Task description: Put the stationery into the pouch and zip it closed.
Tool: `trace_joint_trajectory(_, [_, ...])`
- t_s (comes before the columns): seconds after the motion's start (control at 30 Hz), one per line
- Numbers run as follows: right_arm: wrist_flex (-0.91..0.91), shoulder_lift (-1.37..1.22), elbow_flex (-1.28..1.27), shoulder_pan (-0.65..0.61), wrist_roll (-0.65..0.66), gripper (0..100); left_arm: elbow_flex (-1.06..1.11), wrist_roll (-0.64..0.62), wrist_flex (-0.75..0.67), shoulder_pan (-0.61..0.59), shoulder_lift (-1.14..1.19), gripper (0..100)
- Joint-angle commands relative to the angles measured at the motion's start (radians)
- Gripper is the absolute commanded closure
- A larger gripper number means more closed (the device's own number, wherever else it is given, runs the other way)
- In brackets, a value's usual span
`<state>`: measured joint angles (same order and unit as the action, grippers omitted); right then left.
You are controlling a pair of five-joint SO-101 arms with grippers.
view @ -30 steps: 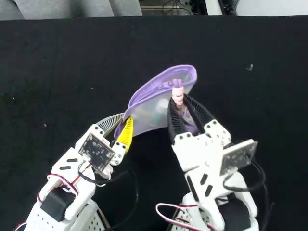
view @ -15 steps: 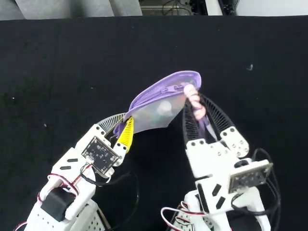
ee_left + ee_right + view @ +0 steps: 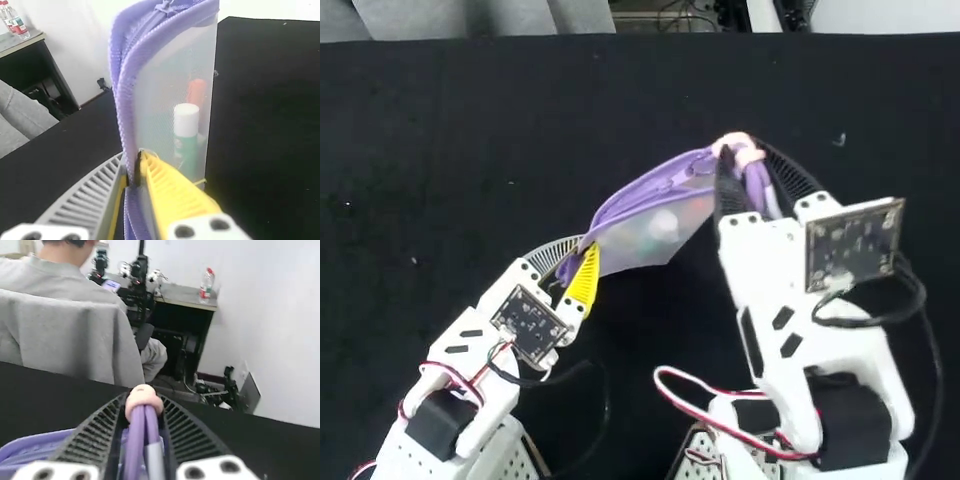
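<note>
limp, light-looking pouch (image 3: pixel 640 225) over the table (image 3: pixel 440 130) middle
left gripper (image 3: pixel 578 268) pinches its end seam, right gripper (image 3: pixel 742 158) pinches the zip pull (image 3: pixel 143 399): likely the firmest holds.

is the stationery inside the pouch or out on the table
Inside: through the clear side of the pouch, a white-capped green stick and an orange item show within it.

One pouch (image 3: pixel 638 222) — inside, one white-capped stick (image 3: pixel 186 131) and one orange item (image 3: pixel 196 92) — one pink charm (image 3: pixel 143 396), two end effectors (image 3: pixel 576 256) (image 3: pixel 736 152).
</note>
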<state>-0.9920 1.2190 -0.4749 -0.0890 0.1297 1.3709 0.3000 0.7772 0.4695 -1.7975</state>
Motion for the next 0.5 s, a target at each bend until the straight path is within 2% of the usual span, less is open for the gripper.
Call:
trace_joint_trajectory(0.0, [-0.029, -0.042, 0.140, 0.106, 0.006, 98.8, 0.016, 0.009, 0.009, -0.008, 0.008, 97])
trace_joint_trajectory(0.47, [-0.038, -0.193, 0.163, 0.311, 0.017, 98.8, 0.018, 0.009, 0.009, -0.010, 0.008, 97])
